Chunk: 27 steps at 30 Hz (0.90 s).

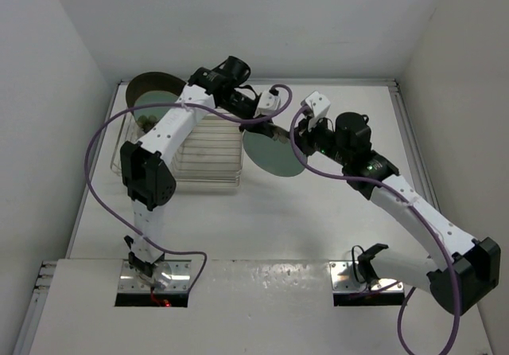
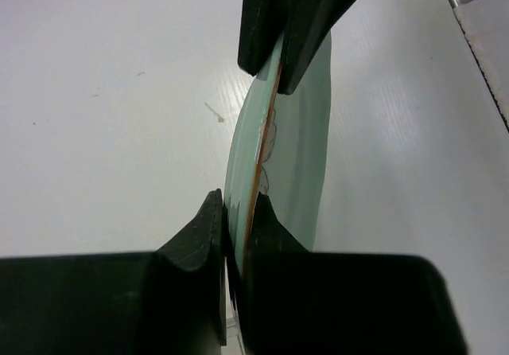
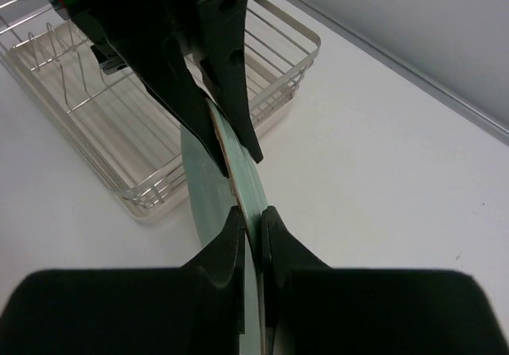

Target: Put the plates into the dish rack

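A pale mint-green plate (image 1: 274, 157) is held on edge just right of the dish rack (image 1: 208, 181), above the table. My left gripper (image 1: 259, 126) is shut on its far rim and my right gripper (image 1: 297, 142) is shut on its right rim. In the left wrist view my fingertips (image 2: 238, 208) pinch the plate (image 2: 298, 132), with the right gripper opposite. In the right wrist view my jaws (image 3: 250, 216) pinch the plate (image 3: 203, 188), with the rack (image 3: 302, 40) behind it. A dark brown plate (image 1: 151, 86) and another green plate (image 1: 147, 118) stand at the rack's far left end.
White walls close in the table on the left, back and right. Purple cables loop from both arms over the table. The left arm's links lie across the rack's top.
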Available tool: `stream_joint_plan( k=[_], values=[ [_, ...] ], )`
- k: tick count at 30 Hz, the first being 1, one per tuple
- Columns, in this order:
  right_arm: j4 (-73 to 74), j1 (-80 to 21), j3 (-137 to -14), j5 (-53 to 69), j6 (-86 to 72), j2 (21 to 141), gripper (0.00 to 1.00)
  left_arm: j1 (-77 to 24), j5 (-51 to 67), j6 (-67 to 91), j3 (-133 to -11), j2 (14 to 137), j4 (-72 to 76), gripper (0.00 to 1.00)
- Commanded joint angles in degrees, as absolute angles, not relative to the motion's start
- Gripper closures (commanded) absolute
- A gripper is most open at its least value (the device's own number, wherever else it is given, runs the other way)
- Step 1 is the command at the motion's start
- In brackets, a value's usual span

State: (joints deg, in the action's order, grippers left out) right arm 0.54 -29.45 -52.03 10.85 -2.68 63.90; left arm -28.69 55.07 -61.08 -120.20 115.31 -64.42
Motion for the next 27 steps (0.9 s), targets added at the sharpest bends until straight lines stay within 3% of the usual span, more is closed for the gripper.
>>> stream_joint_plan(
  k=[1,2,4,5,7,10,16,27],
  values=[
    [-8.52,-30.50,-53.96,10.73,-3.78,60.30,1.00,-29.36,54.32,-60.29,-126.19,114.61,-61.87,1.00],
    [-8.96,-30.32,-53.96,10.29,-3.78,59.94,0.95,-29.36,54.32,-60.29,-127.52,114.61,-62.48,1.00],
    [-9.58,-30.50,-53.96,9.93,-2.56,58.54,0.44,-29.36,52.66,-60.29,-130.68,114.61,-63.28,1.00],
    [-10.02,-30.67,-53.96,9.41,-1.85,58.10,0.29,-29.36,52.12,-60.29,-134.35,114.61,-63.98,1.00],
    [-10.46,-30.59,-53.96,7.57,-1.23,56.17,0.13,-27.87,50.11,-60.29,-137.97,113.30,-63.98,1.00],
    [-10.55,-30.50,-54.14,4.23,2.26,53.97,0.05,-24.36,47.56,-62.04,-142.72,110.13,-63.98,1.00],
    [-10.02,-30.50,-52.83,-1.13,4.92,51.15,0.03,-15.14,38.60,-74.58,-147.48,105.74,-73.64,1.00],
    [-11.42,-30.23,-54.84,1.13,4.83,56.51,0.01,0.08,30.59,-81.46,-132.56,98.17,-74.62,1.00]
  ],
)
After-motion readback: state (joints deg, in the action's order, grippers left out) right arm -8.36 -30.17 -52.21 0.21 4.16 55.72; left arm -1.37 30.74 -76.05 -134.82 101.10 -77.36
